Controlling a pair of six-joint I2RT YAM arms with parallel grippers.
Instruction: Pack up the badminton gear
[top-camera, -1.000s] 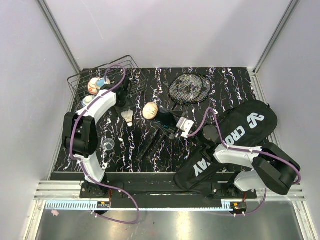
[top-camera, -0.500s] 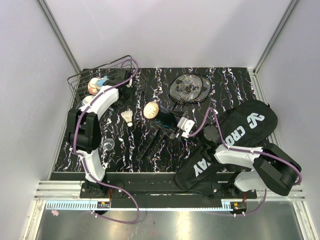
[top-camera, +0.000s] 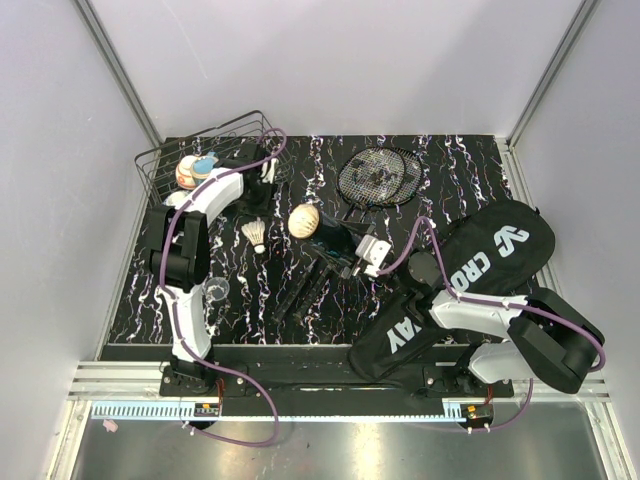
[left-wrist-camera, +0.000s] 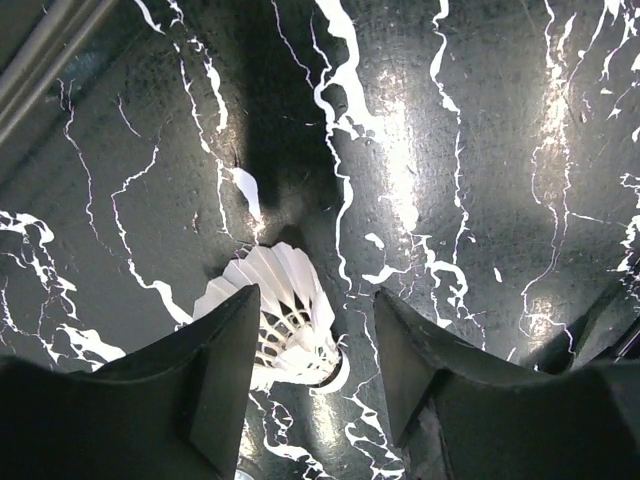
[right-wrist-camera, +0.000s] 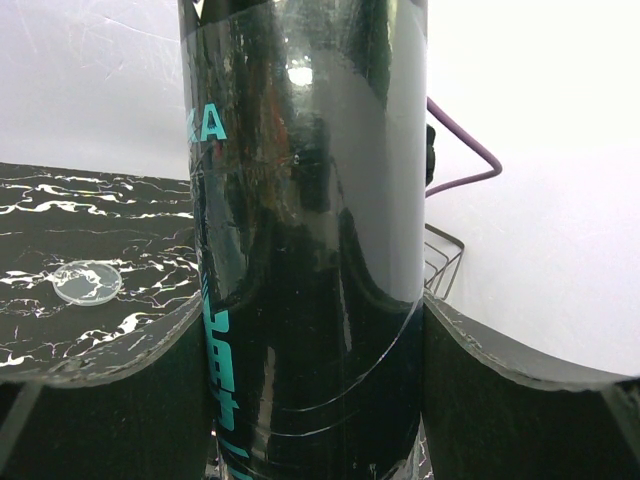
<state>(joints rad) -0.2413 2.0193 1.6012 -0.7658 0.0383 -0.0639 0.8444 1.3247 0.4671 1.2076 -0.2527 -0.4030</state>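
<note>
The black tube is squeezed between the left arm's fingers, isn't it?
Not the left arm's. The black tube is squeezed between the right arm's fingers, as the right wrist view shows. The left arm's fingers are open, with a shuttlecock showing between them.

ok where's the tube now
The tube is clamped in the right gripper, filling the right wrist view; from above, that is mid-table, just left of the bag.

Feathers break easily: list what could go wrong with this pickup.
The shuttlecock lies off-centre, partly hidden by one jaw of the open left gripper; closing could crush its feathers or flick it away. The glossy tube in the right gripper might slip.
</note>
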